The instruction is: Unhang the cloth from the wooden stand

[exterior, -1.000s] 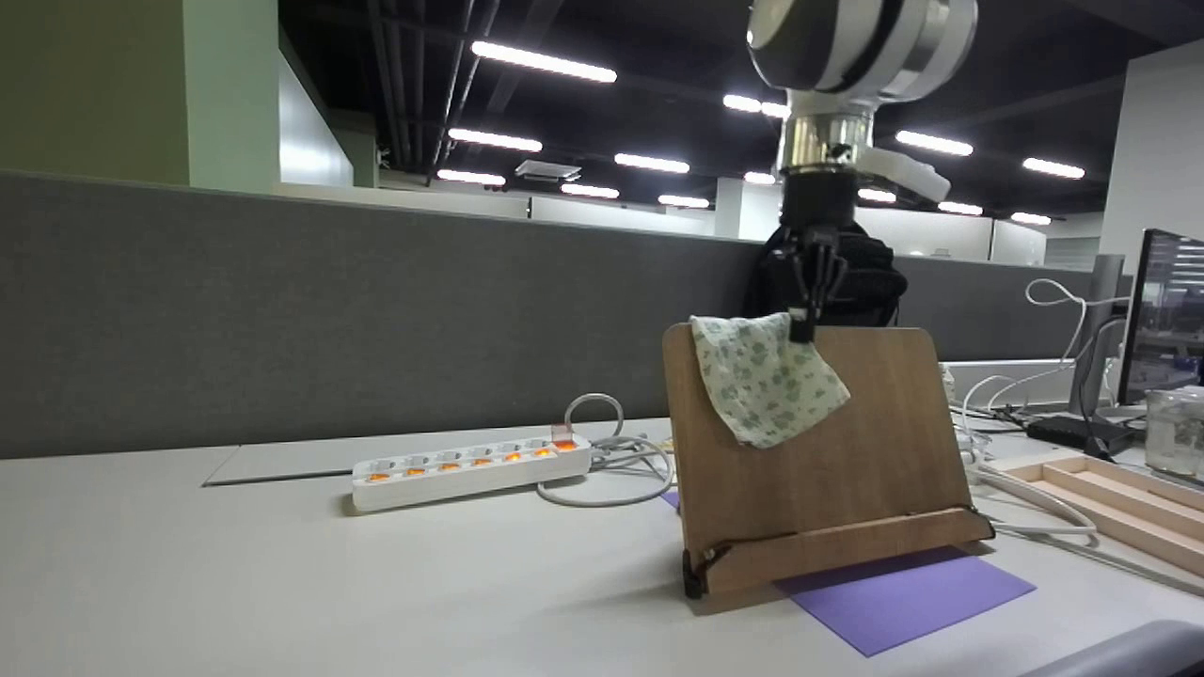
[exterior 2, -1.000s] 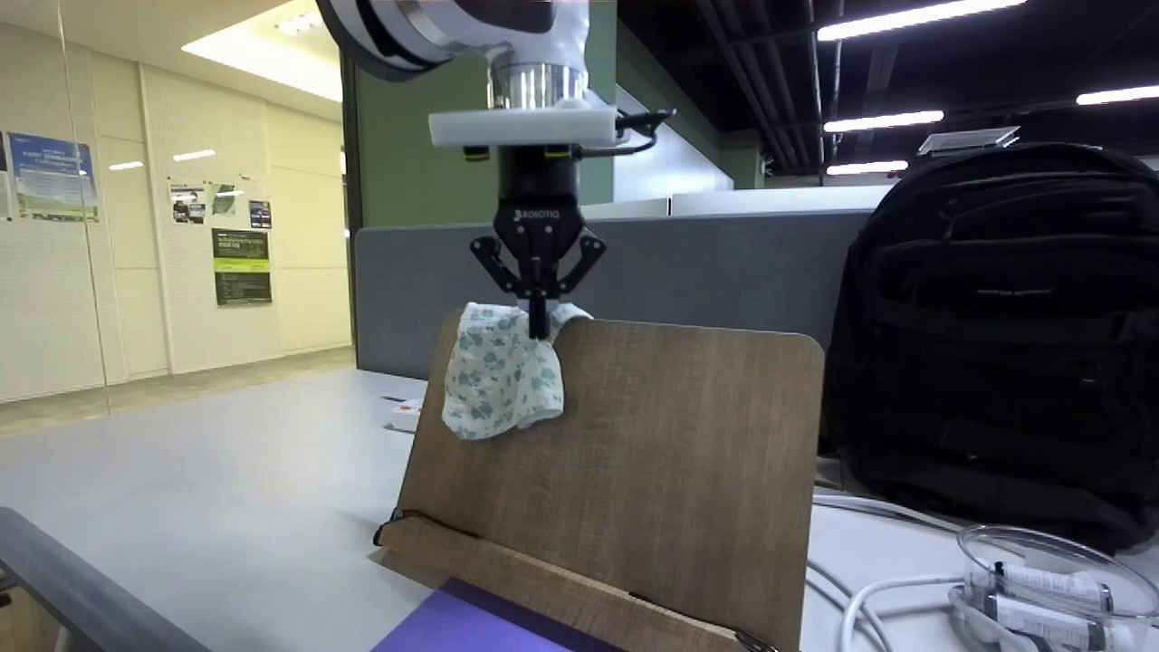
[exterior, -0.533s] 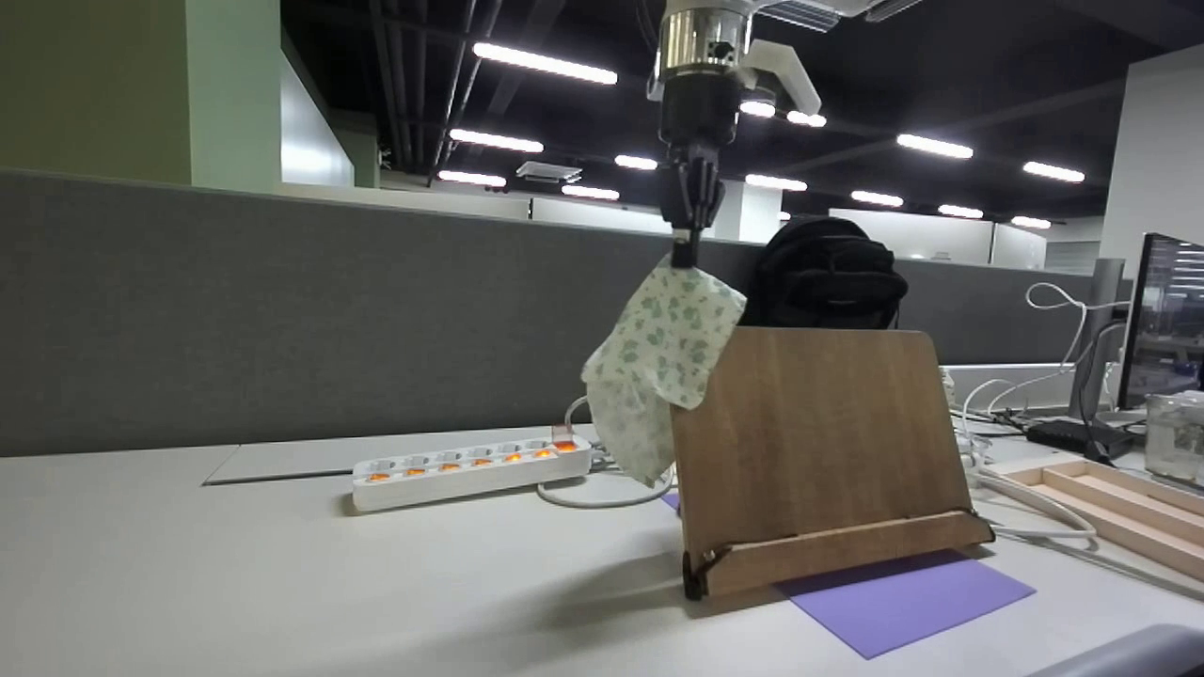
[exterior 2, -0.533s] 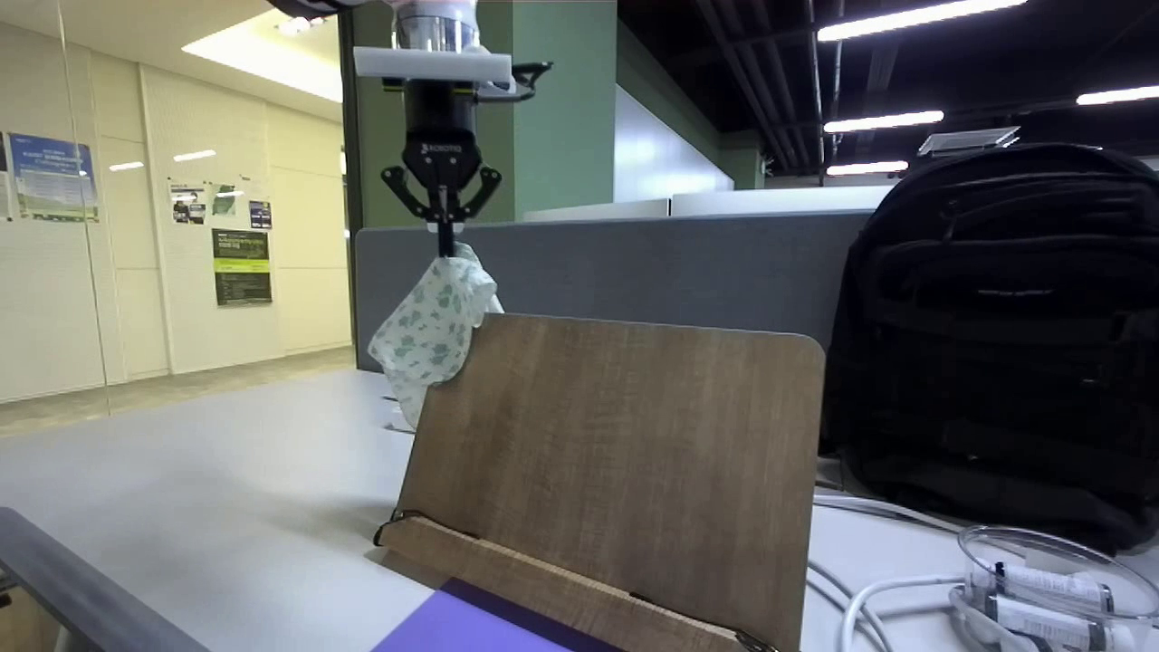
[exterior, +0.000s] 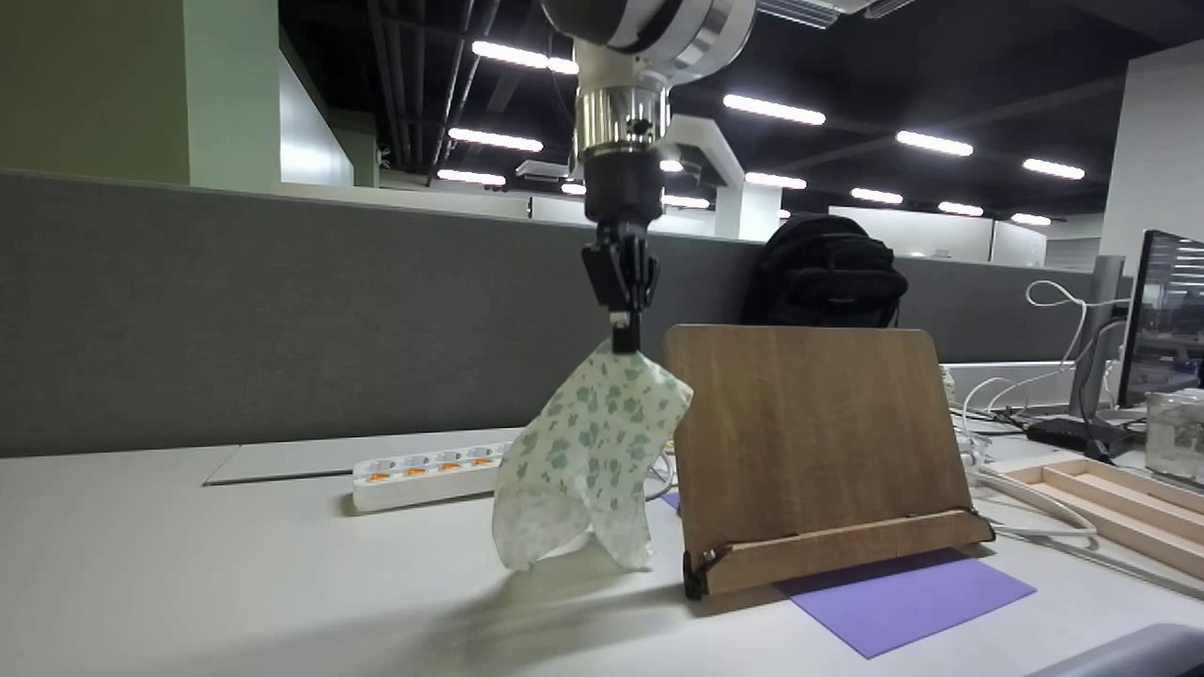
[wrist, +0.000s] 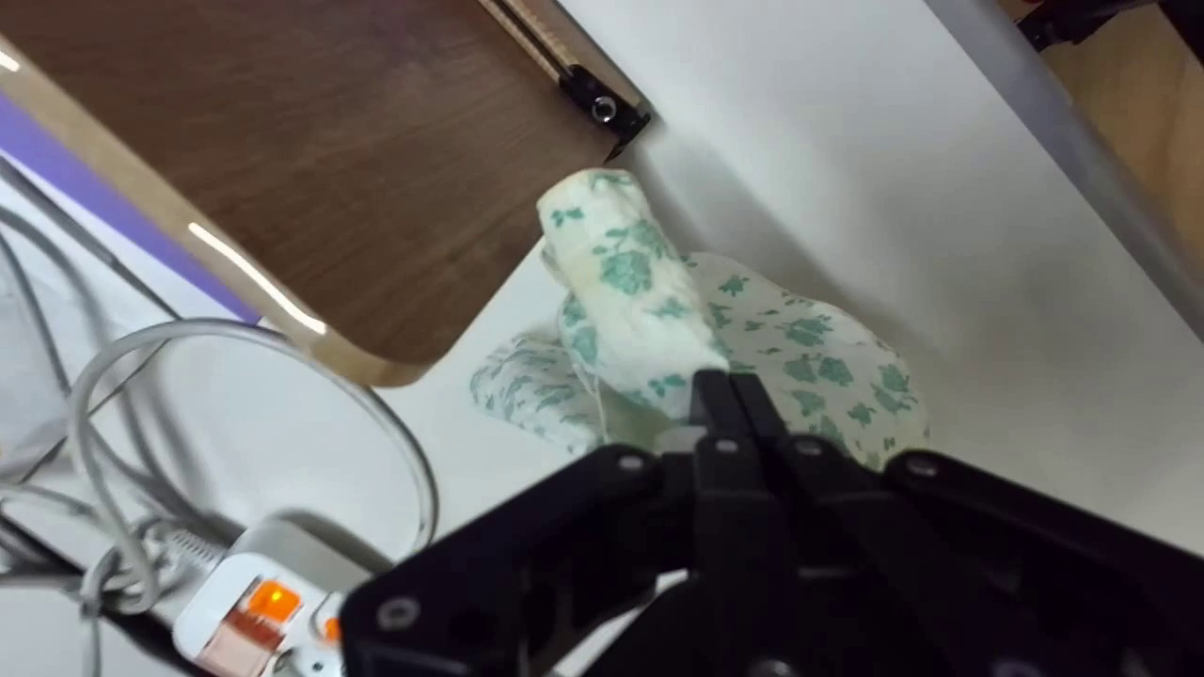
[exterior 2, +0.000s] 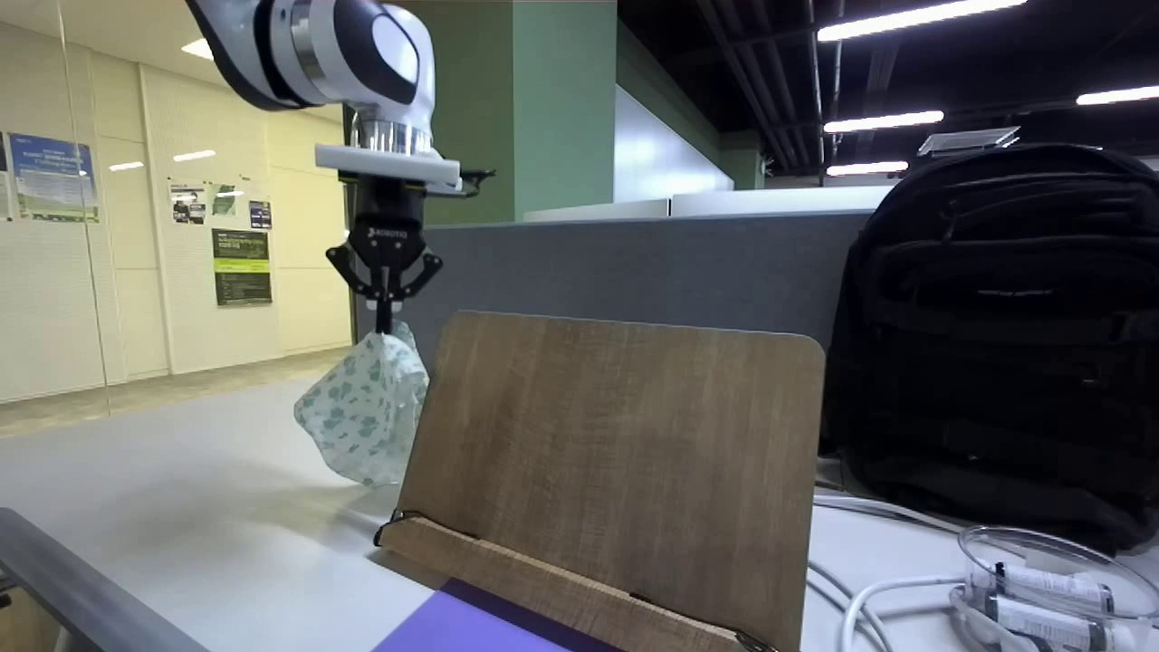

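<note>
White with green sprigs, the cloth (exterior: 588,451) hangs clenched in the fingers (exterior: 626,338), left of the wooden stand (exterior: 818,432) in both exterior views — unhung, though whether a corner brushes the stand is unclear. Only laying it down likely remains.

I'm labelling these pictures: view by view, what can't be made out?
In an exterior view: strip, one end behind the cloth; sheet, partly hidden by the stand; monitor, cut off by the edge.
In an exterior view: poster, print too small to read.
Wrist view: cloth's pinched part, hidden by the claw.
</note>
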You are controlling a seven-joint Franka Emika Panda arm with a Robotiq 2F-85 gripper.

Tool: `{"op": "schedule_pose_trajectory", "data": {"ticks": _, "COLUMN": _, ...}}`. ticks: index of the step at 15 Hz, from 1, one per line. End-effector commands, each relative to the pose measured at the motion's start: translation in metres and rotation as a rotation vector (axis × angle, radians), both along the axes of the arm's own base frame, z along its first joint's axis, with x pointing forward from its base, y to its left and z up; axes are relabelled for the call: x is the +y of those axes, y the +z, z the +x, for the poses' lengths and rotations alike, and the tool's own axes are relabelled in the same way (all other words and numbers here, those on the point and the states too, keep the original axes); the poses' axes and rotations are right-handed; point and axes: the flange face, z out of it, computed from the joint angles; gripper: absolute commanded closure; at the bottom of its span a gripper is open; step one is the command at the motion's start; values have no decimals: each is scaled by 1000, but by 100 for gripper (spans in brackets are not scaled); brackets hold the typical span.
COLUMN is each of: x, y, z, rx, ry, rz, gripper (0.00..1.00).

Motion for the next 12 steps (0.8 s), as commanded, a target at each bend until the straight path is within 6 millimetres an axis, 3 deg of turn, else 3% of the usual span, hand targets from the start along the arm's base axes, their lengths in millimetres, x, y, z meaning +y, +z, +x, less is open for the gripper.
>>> {"op": "schedule_pose_trajectory", "data": {"ticks": 1, "x": 20, "y": -54, "z": 7, "rx": 53, "ry": -14, "rz": -36, "gripper": 99}}
{"op": "schedule_pose_trajectory", "data": {"ticks": 6, "x": 57, "y": -109, "z": -8, "rx": -29, "ry": 2, "rz": -76, "gripper": 99}}
{"op": "schedule_pose_trajectory", "data": {"ticks": 12, "x": 90, "y": -138, "z": -24, "rx": -152, "ry": 63, "rz": -97, "gripper": 99}}
